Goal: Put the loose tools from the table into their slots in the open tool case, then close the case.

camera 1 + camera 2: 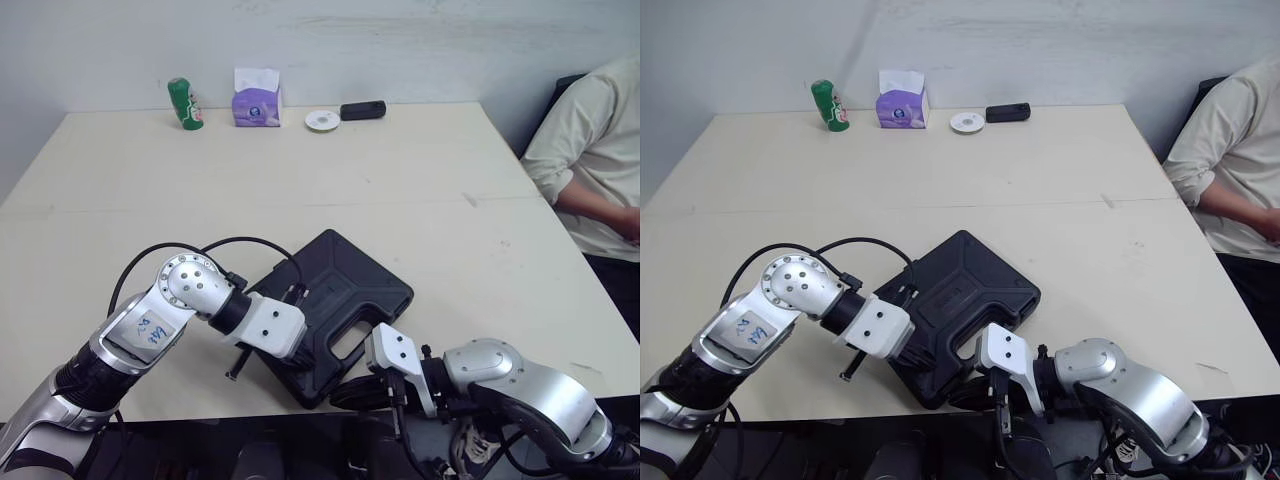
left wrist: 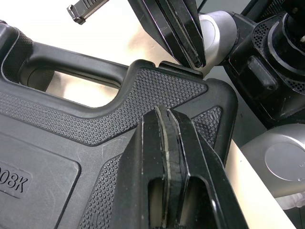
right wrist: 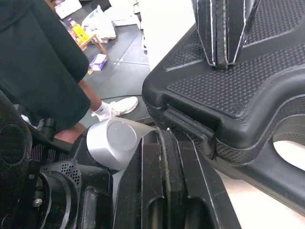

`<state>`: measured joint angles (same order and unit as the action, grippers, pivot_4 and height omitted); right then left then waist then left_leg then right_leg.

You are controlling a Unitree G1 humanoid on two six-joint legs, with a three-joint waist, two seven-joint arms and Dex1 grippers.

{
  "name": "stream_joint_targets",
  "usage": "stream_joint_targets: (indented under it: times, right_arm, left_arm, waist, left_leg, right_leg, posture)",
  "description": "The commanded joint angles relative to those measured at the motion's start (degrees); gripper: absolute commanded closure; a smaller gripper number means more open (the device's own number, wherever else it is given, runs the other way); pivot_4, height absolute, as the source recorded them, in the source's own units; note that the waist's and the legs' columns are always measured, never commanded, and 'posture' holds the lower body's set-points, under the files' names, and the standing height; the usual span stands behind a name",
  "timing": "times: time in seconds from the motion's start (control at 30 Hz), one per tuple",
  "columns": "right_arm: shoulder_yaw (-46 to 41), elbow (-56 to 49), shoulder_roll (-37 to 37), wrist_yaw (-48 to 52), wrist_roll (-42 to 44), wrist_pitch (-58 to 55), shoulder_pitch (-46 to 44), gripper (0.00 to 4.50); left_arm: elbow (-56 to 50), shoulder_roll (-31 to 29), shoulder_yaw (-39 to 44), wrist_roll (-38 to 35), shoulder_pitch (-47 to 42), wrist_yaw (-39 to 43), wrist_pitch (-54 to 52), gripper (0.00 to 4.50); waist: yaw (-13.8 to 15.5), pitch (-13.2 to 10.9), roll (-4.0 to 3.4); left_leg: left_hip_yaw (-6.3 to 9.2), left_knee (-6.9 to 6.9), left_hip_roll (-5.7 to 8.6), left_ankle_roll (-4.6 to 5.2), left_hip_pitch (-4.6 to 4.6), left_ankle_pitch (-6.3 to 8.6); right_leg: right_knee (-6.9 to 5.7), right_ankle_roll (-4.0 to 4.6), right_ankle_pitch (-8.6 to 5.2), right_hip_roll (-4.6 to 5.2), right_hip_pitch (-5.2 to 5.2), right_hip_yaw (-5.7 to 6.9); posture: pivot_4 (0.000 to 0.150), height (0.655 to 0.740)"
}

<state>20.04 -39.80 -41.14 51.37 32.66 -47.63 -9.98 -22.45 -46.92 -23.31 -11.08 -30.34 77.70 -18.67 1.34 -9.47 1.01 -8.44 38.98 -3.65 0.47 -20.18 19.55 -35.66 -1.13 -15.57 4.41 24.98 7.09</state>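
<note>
The black tool case lies closed near the table's front edge, with its handle toward me. My left gripper is shut, and its fingertips rest on the textured lid at the case's front corner beside the handle. My right gripper is also shut. It sits just off the table edge, its tips against the latch at that same corner. The two grippers are close together there but not touching; the left gripper's fingers show in the right wrist view and the right gripper's fingers in the left wrist view.
Along the far edge of the table stand a green can, a purple tissue box, a white disc and a black device. A person sits at the right side. The case reaches almost to the table's front edge.
</note>
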Motion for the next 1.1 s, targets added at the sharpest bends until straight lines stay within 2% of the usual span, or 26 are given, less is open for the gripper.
stream_joint_targets:
  times: [0.03,0.17,0.27,0.33,0.37,0.4,0.5,0.53,0.67,0.73,0.87,1.0,1.1]
  right_arm:
    - [-5.14,-2.28,-3.07,0.66,0.39,1.98,0.18,4.47]
    - [-10.74,-2.85,-7.04,3.13,2.67,2.52,2.69,4.47]
    - [-21.91,-2.74,-11.66,7.79,7.23,2.73,6.24,3.66]
    - [-26.82,-1.88,-13.58,9.66,9.06,3.20,7.65,2.77]
    - [-29.75,-0.42,-14.74,10.67,9.41,3.60,8.01,2.16]
    - [-33.12,1.67,-16.24,11.99,9.55,3.97,8.19,1.78]
    - [-39.35,7.51,-19.77,15.43,9.07,5.41,7.78,0.33]
    - [-40.65,9.80,-20.78,16.46,8.65,6.07,7.42,0.00]
    - [-44.82,19.23,-25.13,21.00,5.76,9.80,6.74,0.00]
    - [-45.62,23.79,-26.60,22.65,3.78,12.39,6.32,0.00]
    - [-46.46,30.76,-28.50,25.51,1.40,16.58,4.58,0.00]
    - [-46.01,36.97,-29.25,25.66,-0.87,20.98,-0.16,0.00]
    - [-44.22,40.01,-29.23,26.27,-2.17,23.26,-2.83,0.00]
  left_arm:
    - [2.59,-0.48,-2.56,2.41,2.81,-1.00,-3.94,4.50]
    - [2.78,-0.81,3.07,-2.66,4.01,-2.66,-8.52,4.50]
    - [2.01,-2.83,13.86,-11.35,6.33,-4.30,-16.26,3.66]
    - [1.50,-3.65,18.78,-14.88,7.76,-5.49,-19.35,2.85]
    - [1.44,-3.82,22.65,-17.27,9.34,-6.38,-20.83,2.30]
    - [1.06,-4.22,27.98,-21.36,11.38,-7.03,-24.32,1.96]
    - [-0.78,-5.51,40.49,-31.22,16.08,-9.12,-33.70,0.58]
    - [-1.53,-5.94,44.00,-33.38,17.53,-10.04,-35.78,0.18]
    - [-3.97,-8.25,58.02,-37.96,26.08,-11.81,-40.94,0.08]
    - [-5.04,-10.08,66.27,-36.14,34.95,-7.79,-40.43,0.08]
    - [-4.11,-11.01,77.71,-32.94,45.15,-5.78,-37.52,0.08]
    - [-2.29,-10.90,85.11,-33.07,49.19,-5.21,-37.24,0.08]
    - [-2.29,-9.50,85.55,-31.71,51.49,-5.55,-34.24,0.08]
  waist:
    - [0.00,0.01,0.01]
    - [0.03,0.01,0.01]
    - [0.06,-0.08,0.04]
    - [-0.22,-0.49,0.21]
    - [-0.26,-0.58,0.25]
    - [-0.37,-0.82,0.21]
    - [-0.43,-1.29,0.43]
    - [-0.43,-1.41,0.51]
    - [-0.26,-1.49,0.53]
    - [-0.21,-1.51,0.51]
    - [-0.69,-1.53,0.48]
    - [-0.52,-1.68,0.23]
    - [-0.59,-1.72,0.16]
  left_leg:
    - [0.00,0.00,0.00,0.00,0.00,0.00]
    - [0.00,0.00,0.00,0.00,-0.02,0.00]
    - [0.01,-0.02,0.01,0.00,-0.12,0.00]
    - [-0.01,-0.02,0.01,0.00,-0.31,0.00]
    - [0.00,-0.02,0.00,-0.03,-0.36,-0.02]
    - [0.02,-0.03,-0.01,-0.04,-0.34,-0.03]
    - [0.00,-0.03,-0.01,-0.06,-0.36,-0.01]
    - [0.00,-0.04,-0.01,-0.06,-0.37,-0.01]
    - [0.02,-0.04,-0.01,-0.21,-0.39,0.08]
    - [-0.03,-0.05,-0.02,-0.38,-0.39,0.09]
    - [-0.12,-0.06,-0.03,-0.51,-0.43,0.19]
    - [-0.12,-0.05,-0.01,-0.26,-0.41,0.44]
    - [-0.15,-0.05,-0.03,-0.43,-0.40,0.60]
  right_leg:
    - [0.00,0.00,0.00,0.00,0.00,0.00]
    - [0.03,0.00,0.00,0.01,0.01,-0.01]
    - [0.05,-0.02,0.00,0.00,0.13,-0.01]
    - [-0.06,-0.02,0.00,-0.04,0.41,-0.05]
    - [-0.10,0.00,0.01,-0.09,0.50,-0.10]
    - [-0.11,0.01,0.01,-0.11,0.50,-0.09]
    - [-0.10,0.01,0.01,-0.10,0.53,-0.13]
    - [-0.10,0.01,0.02,-0.09,0.54,-0.13]
    - [-0.11,-0.01,0.03,-0.06,0.59,-0.12]
    - [-0.09,-0.02,0.01,-0.05,0.62,-0.11]
    - [-0.02,-0.03,-0.11,-0.03,0.72,-0.05]
    - [0.06,-0.01,-0.13,0.02,0.72,-0.05]
    - [0.09,0.09,-0.18,0.02,0.72,-0.06]
  posture:
    - [0.150,0.7252]
    - [0.150,0.7252]
    - [0.150,0.7252]
    - [0.150,0.7252]
    - [0.150,0.7252]
    - [0.150,0.7252]
    - [0.150,0.7252]
    - [0.150,0.7252]
    - [0.150,0.7252]
    - [0.150,0.7252]
    - [0.150,0.7252]
    - [0.150,0.7252]
    - [0.150,0.7252]
